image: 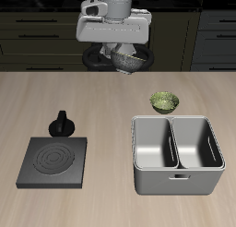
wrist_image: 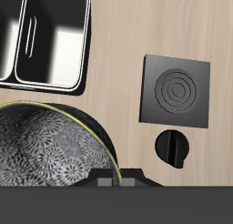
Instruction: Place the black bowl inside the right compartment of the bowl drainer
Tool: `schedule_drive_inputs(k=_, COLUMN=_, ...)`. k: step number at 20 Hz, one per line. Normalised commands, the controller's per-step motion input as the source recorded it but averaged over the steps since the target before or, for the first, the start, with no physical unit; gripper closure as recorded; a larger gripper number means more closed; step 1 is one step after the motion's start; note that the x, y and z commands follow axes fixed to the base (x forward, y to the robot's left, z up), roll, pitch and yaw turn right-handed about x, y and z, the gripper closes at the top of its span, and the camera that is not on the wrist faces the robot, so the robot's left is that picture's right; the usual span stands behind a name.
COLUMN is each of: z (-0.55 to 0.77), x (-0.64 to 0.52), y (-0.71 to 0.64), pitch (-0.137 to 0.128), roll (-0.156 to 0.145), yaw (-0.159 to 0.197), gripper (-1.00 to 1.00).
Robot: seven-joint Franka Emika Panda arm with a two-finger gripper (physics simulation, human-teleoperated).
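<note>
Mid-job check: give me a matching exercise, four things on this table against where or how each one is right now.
Things:
1. black bowl
2. olive-green bowl
3. bowl drainer
4. stove plate

States:
a. both bays empty
b. on the table just behind the bowl drainer
c. off the table, up at the gripper
d. lying flat, near the table's front edge

Pairs: 1-c, 2-b, 3-a, 4-d

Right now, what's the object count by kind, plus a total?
Bowls: 2 (black bowl, raised off the table; olive-green bowl, on the table)
Bowl drainer: 1
Stove plate: 1
Small black knobbed object: 1
Total: 5
</note>
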Motion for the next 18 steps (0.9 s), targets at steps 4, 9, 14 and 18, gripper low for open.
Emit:
schedule_drive_inputs(k=4, z=0.09, x=0.56, y=0.17, pitch=0.033, roll=-0.022, yaw=-0.014, gripper=1.0)
schedule_drive_inputs(k=9, z=0.13, x=0.3, y=0.11, pitch=-0.006, roll=-0.016, yaw=-0.003, gripper=1.0)
schedule_drive_inputs(k=14, z=0.15, x=0.26, y=0.08, pitch=0.005, roll=-0.012, yaw=-0.011, gripper=1.0)
schedule_drive_inputs(k=18, z=0.22, x=0.19, y=0.0, pitch=-0.032, roll=-0.023, yaw=0.013, gripper=1.0)
